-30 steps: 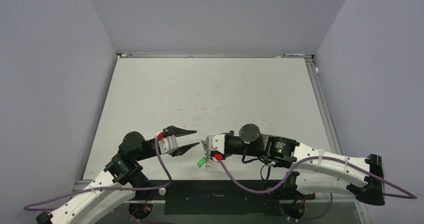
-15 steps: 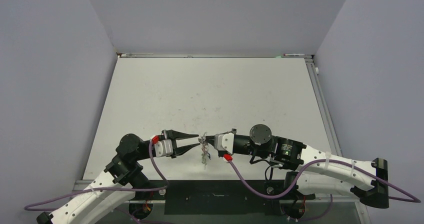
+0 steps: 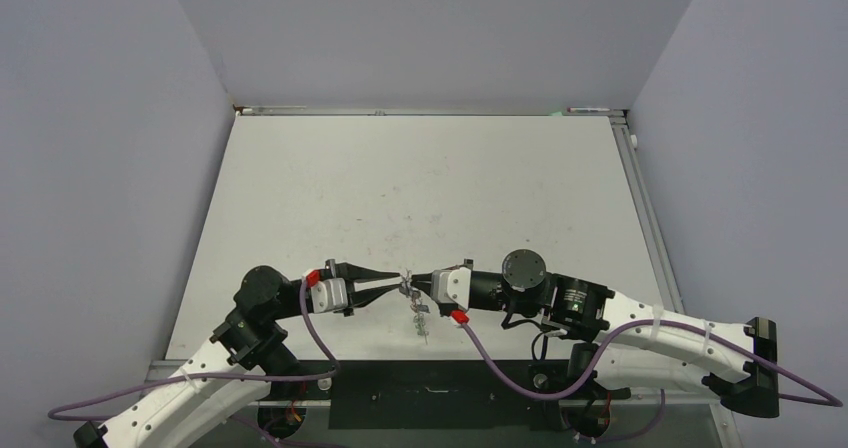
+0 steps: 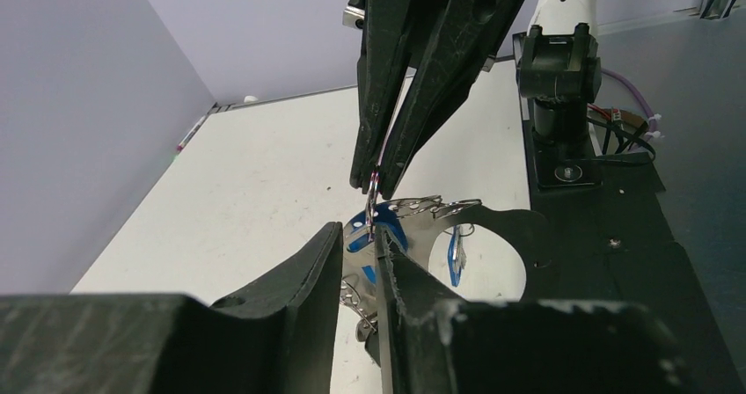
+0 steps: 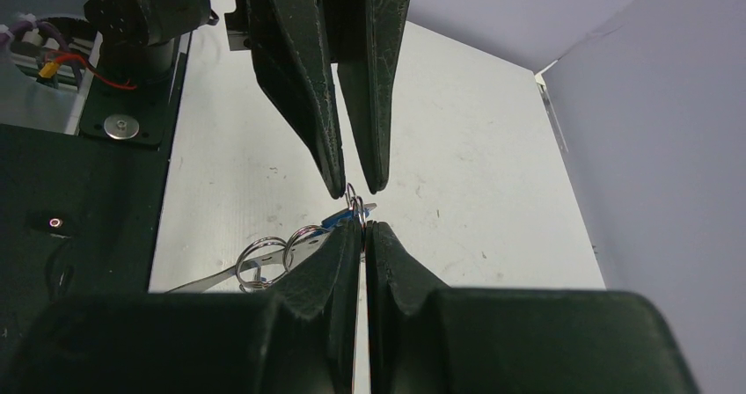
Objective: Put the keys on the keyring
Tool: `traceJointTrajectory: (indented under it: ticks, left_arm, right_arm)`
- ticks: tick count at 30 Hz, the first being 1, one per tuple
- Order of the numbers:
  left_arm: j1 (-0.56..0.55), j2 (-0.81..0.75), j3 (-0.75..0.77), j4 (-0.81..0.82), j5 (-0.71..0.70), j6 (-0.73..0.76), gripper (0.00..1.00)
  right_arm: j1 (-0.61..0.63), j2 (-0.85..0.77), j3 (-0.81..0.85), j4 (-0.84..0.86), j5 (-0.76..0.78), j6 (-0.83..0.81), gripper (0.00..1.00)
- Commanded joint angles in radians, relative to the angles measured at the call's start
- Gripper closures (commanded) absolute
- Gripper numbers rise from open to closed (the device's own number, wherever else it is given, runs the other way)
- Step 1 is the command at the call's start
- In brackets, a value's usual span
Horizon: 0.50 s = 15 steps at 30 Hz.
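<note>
My right gripper (image 3: 416,283) (image 5: 362,227) is shut on a thin silvery wire loop, the keyring (image 5: 353,196) (image 4: 373,202), and holds it above the table's near half. Keys (image 3: 420,318) with blue tags (image 4: 387,236) and small split rings (image 5: 264,260) hang below it in a bunch. My left gripper (image 3: 398,283) (image 4: 359,236) faces the right one tip to tip. Its fingers stand a narrow gap apart on either side of the loop's free end. Much of the loop is hidden between the right fingers.
The white table (image 3: 420,188) stretches away behind the grippers, with grey walls on three sides. A black base plate (image 3: 430,393) and purple cables (image 3: 500,368) lie at the near edge under the arms.
The left gripper has moved right and narrowed from partly open to a slim gap around the loop. The right gripper lifted the key bunch.
</note>
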Motion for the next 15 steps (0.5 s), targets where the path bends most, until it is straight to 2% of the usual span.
traceJointTrajectory:
  ticks: [1,4,15]
  left_arm:
    - [0.007,0.005,0.008,0.034,0.032,-0.005,0.85]
    - [0.007,0.007,0.01,0.027,0.036,-0.001,0.89]
    - [0.008,0.019,0.011,0.023,0.043,0.0,0.93]
  right_arm:
    - [0.002,-0.027,0.009,0.096,-0.023,0.016,0.95]
    - [0.001,-0.021,0.013,0.098,-0.027,0.018,0.95]
    - [-0.001,0.0,0.007,0.12,-0.05,0.023,0.95]
